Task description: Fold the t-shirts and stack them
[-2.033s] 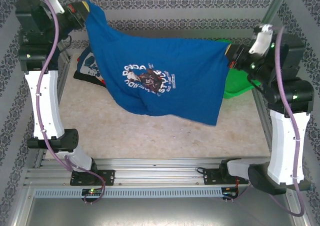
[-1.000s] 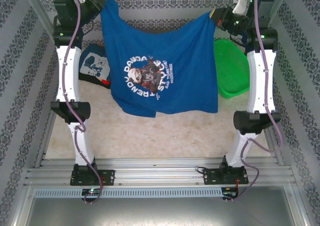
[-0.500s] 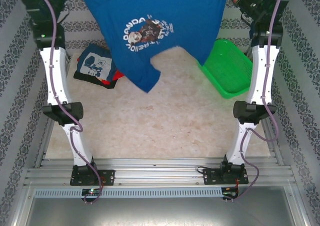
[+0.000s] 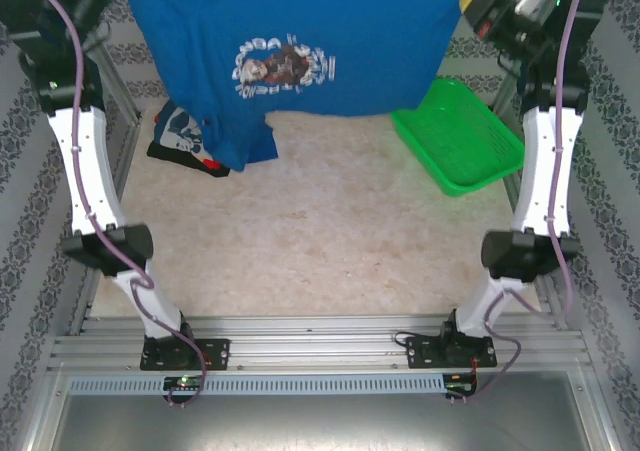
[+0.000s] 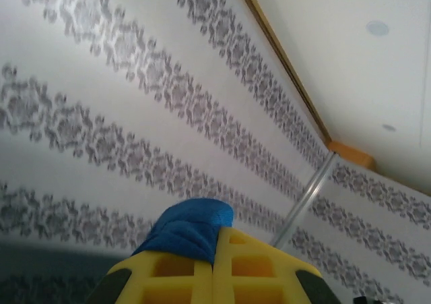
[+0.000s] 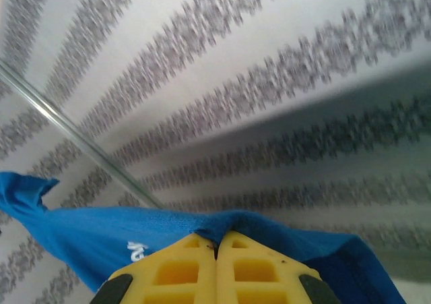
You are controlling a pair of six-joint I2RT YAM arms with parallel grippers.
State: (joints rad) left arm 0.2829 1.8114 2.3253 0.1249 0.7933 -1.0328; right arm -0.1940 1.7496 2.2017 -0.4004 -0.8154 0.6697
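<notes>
The left pincer (image 5: 214,242) and right pincer (image 6: 217,245) are pinching the royal-blue t-shirt (image 4: 340,66) aloft; lowering it taut and level should land it flat.

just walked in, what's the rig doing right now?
Both arms are raised high, holding the royal-blue t-shirt spread out between them above the table. The left end effector and the right end effector are each shut on a pinch of its cloth. The shirt is not yet folded. A folded navy shirt lies at the table's far left, and the green basket sits at the far right.
</notes>
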